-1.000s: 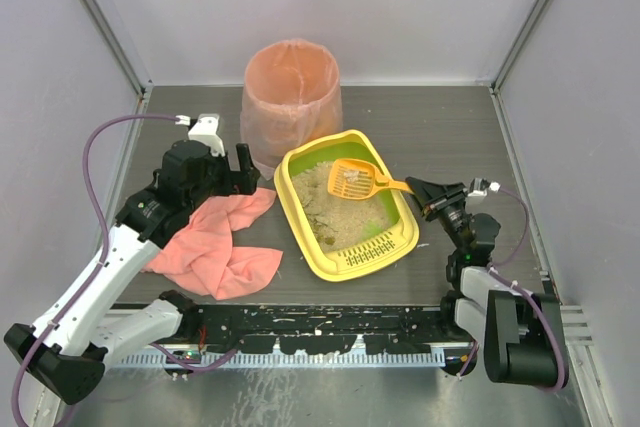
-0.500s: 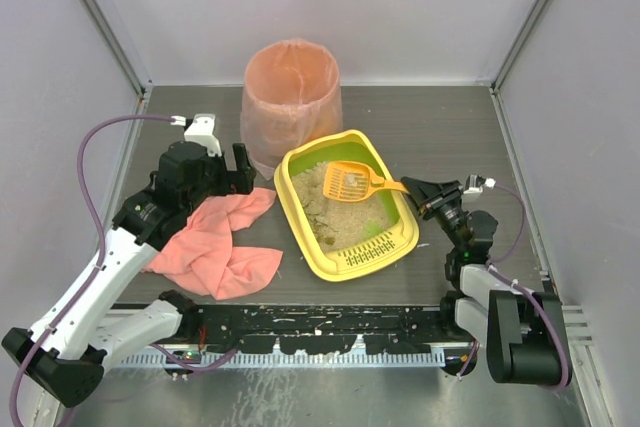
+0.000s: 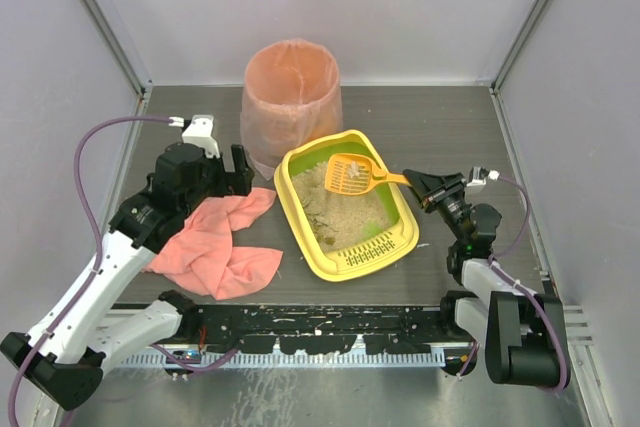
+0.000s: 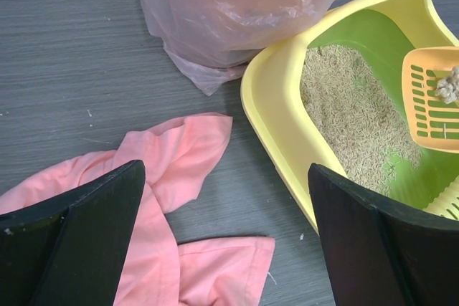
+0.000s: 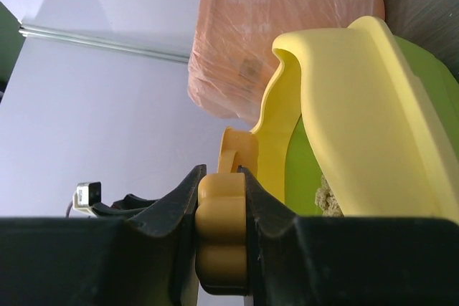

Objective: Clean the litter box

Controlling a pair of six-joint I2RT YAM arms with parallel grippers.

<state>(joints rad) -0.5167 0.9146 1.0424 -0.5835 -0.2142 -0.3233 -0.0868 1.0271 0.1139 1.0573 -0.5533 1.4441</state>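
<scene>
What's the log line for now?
right gripper: shut on orange slotted plastic scoop, above shallow yellow litter box | left gripper: open

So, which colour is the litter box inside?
Lime green inside the litter box; left wrist view is clearest.

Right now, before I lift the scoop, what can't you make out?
- The scoop head: in the right wrist view the handle and the right gripper's fingers hide most of it.
- The clump on the scoop: cut off by the left wrist view's right edge; too small from above.
- The bin contents: indistinct from above; the left wrist view crops its top.
- Anything under the cloth: covered.
</scene>
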